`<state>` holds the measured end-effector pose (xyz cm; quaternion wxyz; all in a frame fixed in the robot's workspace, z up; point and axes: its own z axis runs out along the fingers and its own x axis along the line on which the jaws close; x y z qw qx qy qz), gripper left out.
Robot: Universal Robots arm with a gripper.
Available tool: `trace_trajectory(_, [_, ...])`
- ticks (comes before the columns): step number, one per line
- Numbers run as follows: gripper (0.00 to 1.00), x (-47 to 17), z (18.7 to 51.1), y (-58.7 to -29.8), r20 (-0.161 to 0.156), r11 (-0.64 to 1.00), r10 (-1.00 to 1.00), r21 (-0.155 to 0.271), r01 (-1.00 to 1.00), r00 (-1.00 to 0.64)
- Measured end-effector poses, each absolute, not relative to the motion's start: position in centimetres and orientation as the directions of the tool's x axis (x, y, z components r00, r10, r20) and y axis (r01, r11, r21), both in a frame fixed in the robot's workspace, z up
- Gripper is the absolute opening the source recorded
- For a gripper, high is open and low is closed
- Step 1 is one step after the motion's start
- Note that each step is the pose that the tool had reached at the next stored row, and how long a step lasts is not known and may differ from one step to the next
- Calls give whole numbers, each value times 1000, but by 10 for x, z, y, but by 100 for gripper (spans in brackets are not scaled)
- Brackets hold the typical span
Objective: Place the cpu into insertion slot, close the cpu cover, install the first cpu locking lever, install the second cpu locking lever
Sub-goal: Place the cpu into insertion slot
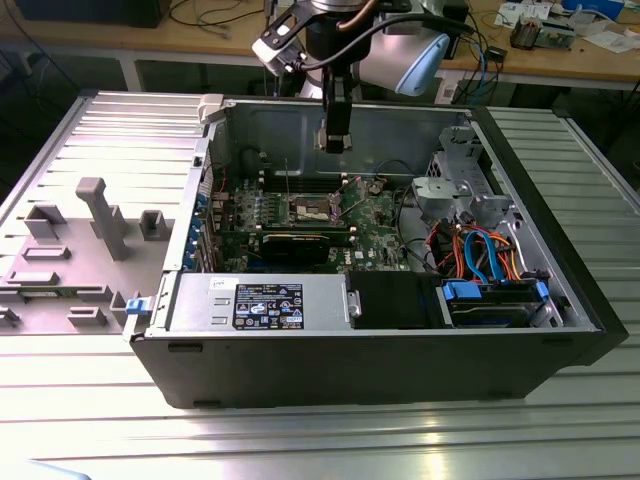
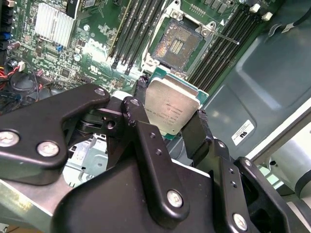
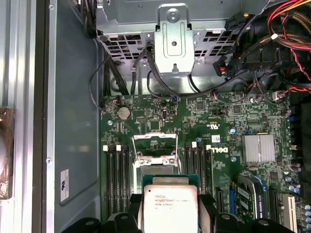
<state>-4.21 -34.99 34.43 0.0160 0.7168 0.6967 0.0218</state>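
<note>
My gripper [image 2: 170, 110] is shut on the cpu [image 2: 171, 108], a small square chip with a silver-grey top, its black fingers [image 2: 195, 130] pressing two opposite edges. In both wrist views the chip hangs above the green motherboard [image 3: 218, 121], a short way off the insertion slot [image 2: 177, 43]. The slot lies open, its dark centre bare. The cpu cover [image 3: 155, 141] stands tilted up from the slot's far side. A thin locking lever [image 2: 222, 35] sticks out beside the slot. In the exterior view the gripper [image 1: 335, 142] hovers over the open computer case, above the slot [image 1: 312, 208].
Long black memory slots [image 2: 138, 29] flank the socket on both sides. A finned heatsink [image 3: 259, 148] sits nearby. A metal drive cage [image 1: 455, 190] and orange and blue cables [image 1: 480, 250] fill the case's right. A labelled power supply [image 1: 265, 303] runs along the front. Grey fixtures [image 1: 100, 215] stand on the exterior view's left.
</note>
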Motion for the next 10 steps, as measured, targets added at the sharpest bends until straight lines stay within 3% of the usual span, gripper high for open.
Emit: trace_trajectory(10, [54, -42, 339, -350, 9, -27, 1000, 53, 998, 27])
